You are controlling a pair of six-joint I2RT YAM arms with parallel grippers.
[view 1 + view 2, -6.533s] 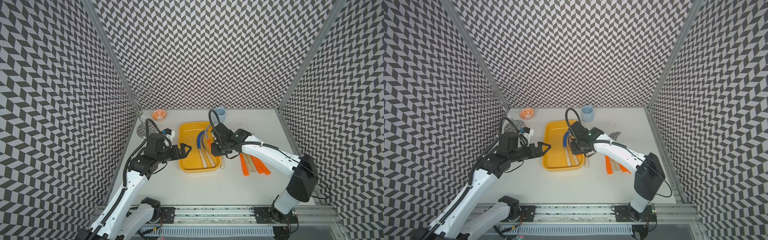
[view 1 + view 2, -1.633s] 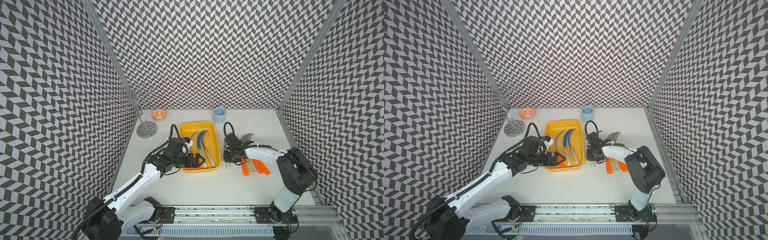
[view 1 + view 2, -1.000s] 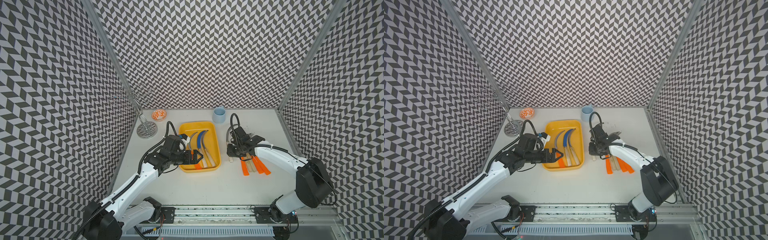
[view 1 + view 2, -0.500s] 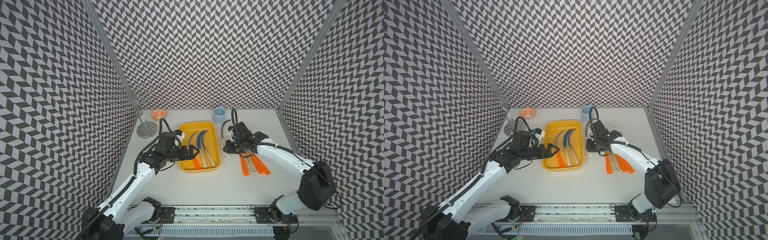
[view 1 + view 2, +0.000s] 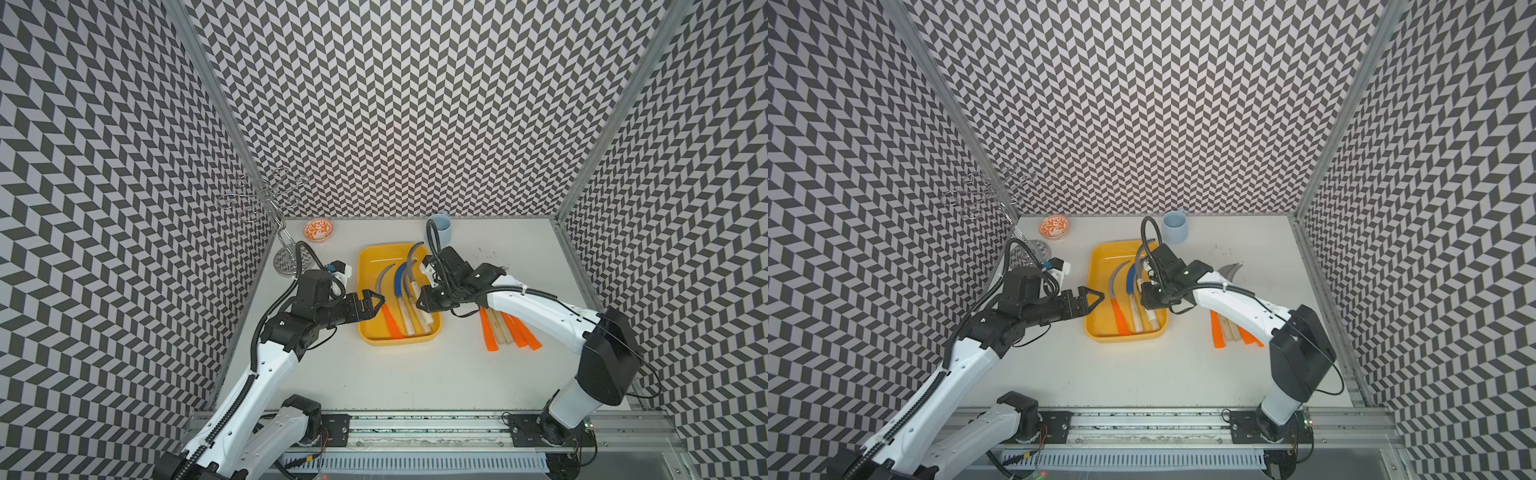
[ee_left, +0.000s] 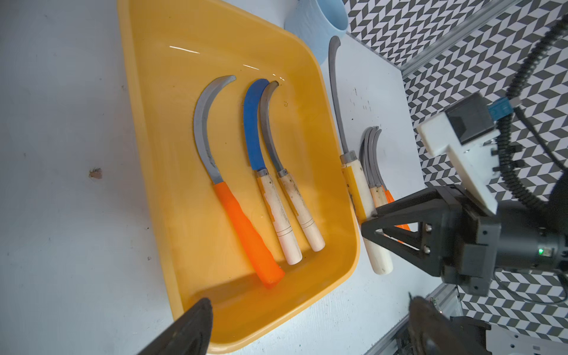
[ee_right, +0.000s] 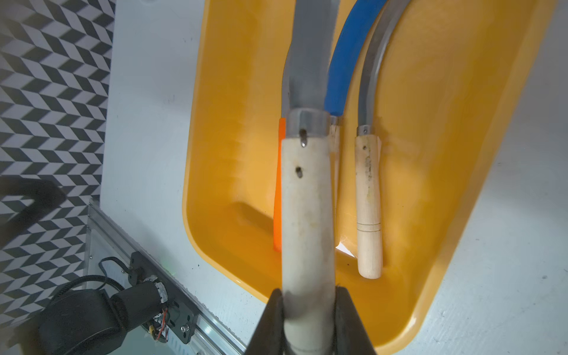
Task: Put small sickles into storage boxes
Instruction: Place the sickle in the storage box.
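right claw (image 7: 307, 310) gripping wooden-handled sickle (image 7: 307, 199), seemingly above tray (image 7: 196, 153)

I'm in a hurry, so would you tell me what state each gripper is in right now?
Left gripper: open, holding nothing.
Right gripper: shut on a pale wooden-handled sickle with a curved grey steel blade.

Light bright, even and diffuse, from overhead; shadows on the white table (image 5: 415, 374) soft and short. Left wrist view: thin white glare streaks on the floor of the yellow tray (image 6: 190, 76); left gripper (image 6: 307, 302) dark, its fingers (image 6: 190, 332) blurred at the frame edge. Right wrist view: held sickle (image 7: 307, 215) handle soft close to the lens, tray behind it sharper. Both top views crisp; chevron walls (image 5: 395, 104) look stretched towards the corners
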